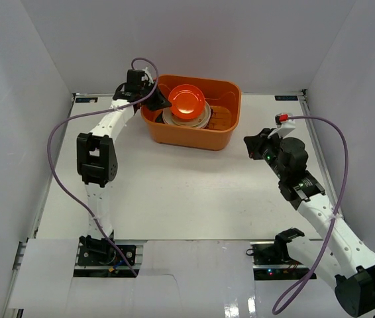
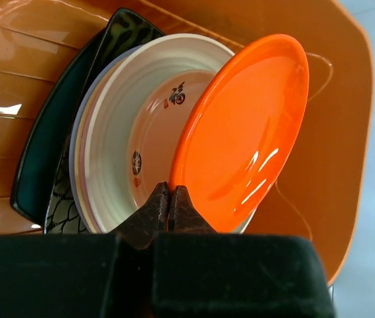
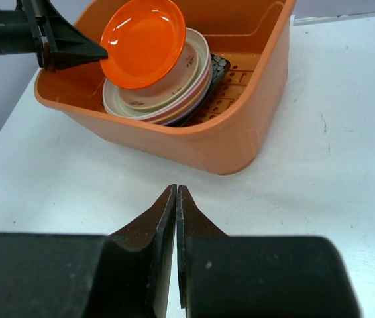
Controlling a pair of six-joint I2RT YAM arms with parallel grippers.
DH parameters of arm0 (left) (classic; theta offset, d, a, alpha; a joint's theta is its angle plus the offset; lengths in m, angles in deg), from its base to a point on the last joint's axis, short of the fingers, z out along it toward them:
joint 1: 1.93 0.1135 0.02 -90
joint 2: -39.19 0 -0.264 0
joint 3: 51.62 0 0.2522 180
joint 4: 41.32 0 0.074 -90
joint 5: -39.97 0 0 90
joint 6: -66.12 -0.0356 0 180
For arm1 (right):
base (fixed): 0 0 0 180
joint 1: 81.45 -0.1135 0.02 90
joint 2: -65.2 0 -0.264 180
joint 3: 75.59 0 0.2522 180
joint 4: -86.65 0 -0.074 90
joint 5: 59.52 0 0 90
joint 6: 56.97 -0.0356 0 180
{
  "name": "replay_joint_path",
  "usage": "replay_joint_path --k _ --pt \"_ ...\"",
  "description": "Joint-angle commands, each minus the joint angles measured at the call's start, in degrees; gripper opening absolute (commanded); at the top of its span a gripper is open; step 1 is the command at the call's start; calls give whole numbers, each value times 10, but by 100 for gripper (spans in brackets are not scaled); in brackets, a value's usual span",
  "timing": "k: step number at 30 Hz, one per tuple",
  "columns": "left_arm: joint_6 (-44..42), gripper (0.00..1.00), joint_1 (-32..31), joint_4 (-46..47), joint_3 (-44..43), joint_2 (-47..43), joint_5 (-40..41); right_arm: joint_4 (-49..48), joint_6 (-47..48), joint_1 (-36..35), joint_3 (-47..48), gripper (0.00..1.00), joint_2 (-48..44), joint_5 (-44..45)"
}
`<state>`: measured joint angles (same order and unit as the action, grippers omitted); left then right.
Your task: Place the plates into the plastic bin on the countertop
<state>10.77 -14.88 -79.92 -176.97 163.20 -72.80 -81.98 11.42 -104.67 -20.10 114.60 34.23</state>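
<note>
From where I stand, the left gripper (image 1: 160,101) reaches over the left wall of the plastic bin (image 1: 194,142), its jaws pinched tight on the rim of the orange-red plate (image 1: 187,101). The plate hangs from that one edge, tilted up on its side, its glossy face turned toward the near side of the bin. It sits directly beyond the fingertips, inside the bin's walls and just above the other plates.

Those plates lie stacked in the left half of the bin. A cream plate (image 2: 148,119) with small red characters is on top, pale rims of more round plates peek out beneath it, and a black square plate (image 2: 124,33) with a light pattern leans at the back of the pile. The lower edge of the orange-red plate looks close to the cream one, though I cannot tell whether they touch.

The right gripper (image 1: 249,144) hovers over the countertop (image 1: 174,199), well to the right of the bin and pointing toward it, its jaws pressed together with nothing between them.
</note>
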Motion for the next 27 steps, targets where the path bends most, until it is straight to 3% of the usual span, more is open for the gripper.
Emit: replay_joint_path --k 1,4,5,7,8,10,11,15,16,19,22,23,26,27 --pt "-13 0 -11 -21 -46 -13 -11 14 16 1 -10 8 -14 11" --pt "-14 25 -14 -19 -48 -19 -4 16 17 0 -3 8 -8 7" --pt "-18 41 -14 -18 -50 -22 -4 18 17 1 1 9 -4 7" --pt "-22 54 -14 -17 -58 -36 3 16 17 1 9 11 -1 7" --pt "-27 68 -14 -17 -61 -42 5 17 17 0 12 13 -1 6" --pt "-29 81 -14 -14 -65 -64 13 20 17 1 26 18 -4 6" --pt "-32 97 -14 -11 -66 -73 16 23 19 1 34 21 -5 6" --pt "-43 98 -14 2 -56 -138 9 58 24 1 85 48 -33 2" --pt "-45 98 -15 8 -33 -157 0 57 26 1 98 63 -54 5" --pt "-51 98 -18 43 54 -258 -40 37 31 1 105 90 -99 28" --pt "-55 98 -25 116 163 -406 -59 -1 33 1 104 90 -136 69" --pt "-51 98 -26 142 251 -493 -56 -5 35 1 107 90 -143 81" --pt "-49 98 -29 296 403 -652 -47 3 52 1 131 90 -160 128" --pt "-61 98 -30 308 424 -683 -48 8 58 1 136 90 -163 133"
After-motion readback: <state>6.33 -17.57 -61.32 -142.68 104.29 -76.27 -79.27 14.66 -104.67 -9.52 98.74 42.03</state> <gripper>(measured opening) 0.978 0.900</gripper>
